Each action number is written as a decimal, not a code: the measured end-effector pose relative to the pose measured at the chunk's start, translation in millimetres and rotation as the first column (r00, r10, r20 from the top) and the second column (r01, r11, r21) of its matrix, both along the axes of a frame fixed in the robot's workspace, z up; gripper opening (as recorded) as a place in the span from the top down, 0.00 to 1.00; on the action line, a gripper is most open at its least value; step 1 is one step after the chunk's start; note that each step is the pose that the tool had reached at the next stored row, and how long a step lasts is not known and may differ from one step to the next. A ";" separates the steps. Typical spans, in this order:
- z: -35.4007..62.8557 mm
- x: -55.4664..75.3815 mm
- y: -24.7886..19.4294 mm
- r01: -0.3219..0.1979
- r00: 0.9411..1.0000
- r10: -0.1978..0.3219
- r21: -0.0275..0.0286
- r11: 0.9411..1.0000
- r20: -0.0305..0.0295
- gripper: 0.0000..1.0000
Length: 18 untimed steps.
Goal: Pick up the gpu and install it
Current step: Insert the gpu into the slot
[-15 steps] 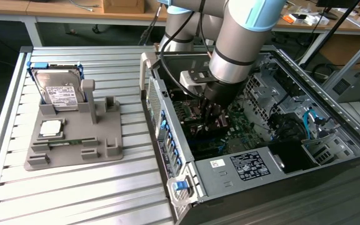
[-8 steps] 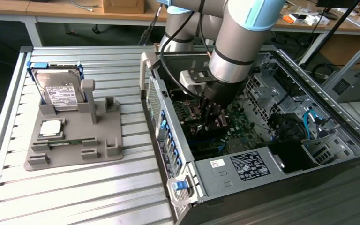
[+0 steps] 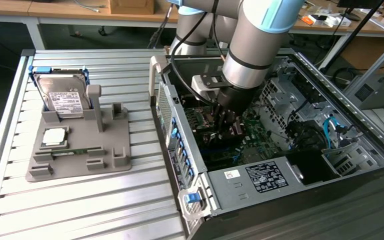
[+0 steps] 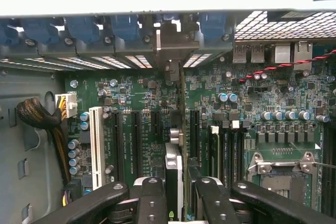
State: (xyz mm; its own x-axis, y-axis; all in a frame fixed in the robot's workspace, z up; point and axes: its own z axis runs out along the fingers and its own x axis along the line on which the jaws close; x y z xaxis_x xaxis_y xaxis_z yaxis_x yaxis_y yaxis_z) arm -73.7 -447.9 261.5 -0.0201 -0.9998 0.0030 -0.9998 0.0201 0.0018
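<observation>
Gripper (image 4: 176,203) clamped on gpu (image 4: 174,169), upright above motherboard (image 4: 210,108)

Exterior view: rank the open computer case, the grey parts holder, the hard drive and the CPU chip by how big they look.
1. Computer case, clearly the largest.
2. Grey parts holder.
3. Hard drive, standing in the holder.
4. CPU chip, smallest.
All stand at a similar distance from the camera, so the order looks reliable.

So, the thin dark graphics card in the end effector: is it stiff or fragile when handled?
Probably stiff: the thin dark graphics card stands straight, edge-on, between the fingers of the end effector. It is likely fragile under sideways force, being so thin. Its silver metal bracket may make that end heavier.
</observation>
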 end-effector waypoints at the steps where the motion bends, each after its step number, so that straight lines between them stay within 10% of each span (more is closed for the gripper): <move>1: 0.3 0.0 0.0 0.000 1.000 0.000 0.000 1.000 0.000 0.73; 9: 1.7 0.0 0.0 -0.001 1.000 0.001 0.000 1.000 0.000 0.73; 18: 1.7 0.0 0.1 -0.001 1.000 0.001 -0.016 1.000 0.000 0.73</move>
